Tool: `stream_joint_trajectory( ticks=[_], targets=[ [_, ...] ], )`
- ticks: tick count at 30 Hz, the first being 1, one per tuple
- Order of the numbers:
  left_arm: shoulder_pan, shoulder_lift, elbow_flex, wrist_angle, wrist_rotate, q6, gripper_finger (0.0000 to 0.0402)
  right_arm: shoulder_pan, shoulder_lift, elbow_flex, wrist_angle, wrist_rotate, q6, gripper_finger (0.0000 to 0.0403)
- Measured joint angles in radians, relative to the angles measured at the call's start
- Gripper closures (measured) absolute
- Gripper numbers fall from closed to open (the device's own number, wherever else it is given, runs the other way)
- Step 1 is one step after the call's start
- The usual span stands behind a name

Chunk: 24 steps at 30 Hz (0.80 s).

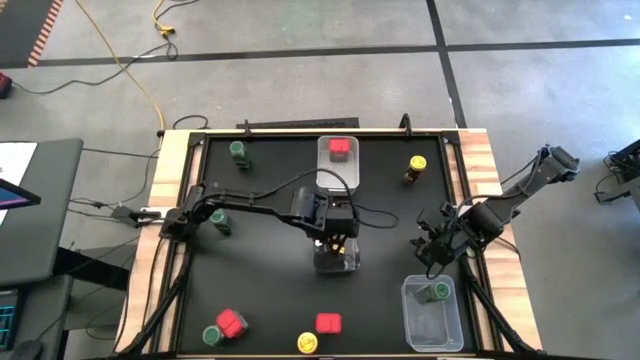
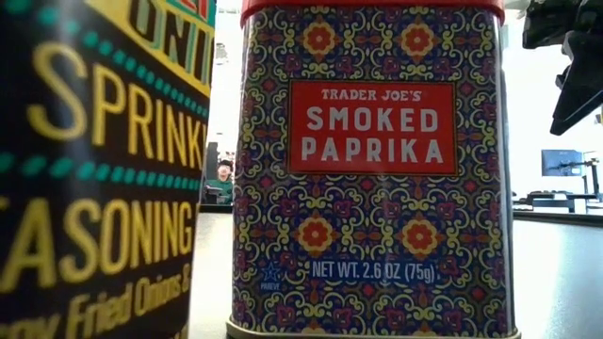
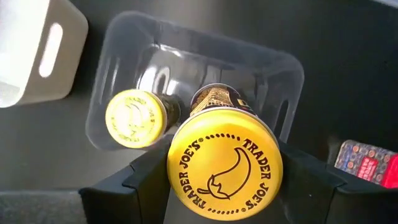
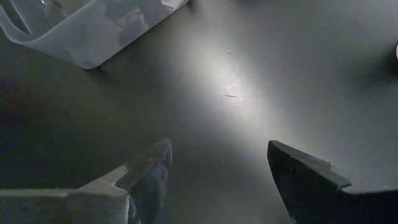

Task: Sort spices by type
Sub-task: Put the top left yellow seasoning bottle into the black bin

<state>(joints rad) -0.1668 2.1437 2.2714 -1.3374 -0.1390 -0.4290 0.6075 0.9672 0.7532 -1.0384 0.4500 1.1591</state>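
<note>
The left pincer, clamped on a yellow-lidded jar held upright, hangs directly above the clear bin; right pincer gapes empty.

Left gripper clamped at table centre, arm stretched across; right gripper parted, hovering

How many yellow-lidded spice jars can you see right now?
4 yellow-lidded jars: one at far right, one at the near edge, one inside the middle clear bin, one held in the left gripper over that bin. The left arm may hide others.
</note>
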Motion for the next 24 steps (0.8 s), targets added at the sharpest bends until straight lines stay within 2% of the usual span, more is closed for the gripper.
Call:
stream_joint_trajectory(
  ticks=[8, 24],
  targets=[
    [-0.013, 0.0, -0.105, 0.041, 0.004, -0.017, 0.0166, 0.0, 0.0, 0.0, 0.001, 0.0, 0.0, 0.0112],
    [-0.011, 0.001, -0.213, 0.098, 0.03, -0.003, 0.0166, 0.0, 0.0, 0.0, 0.005, 0.0, 0.019, 0.0111]
  ],
)
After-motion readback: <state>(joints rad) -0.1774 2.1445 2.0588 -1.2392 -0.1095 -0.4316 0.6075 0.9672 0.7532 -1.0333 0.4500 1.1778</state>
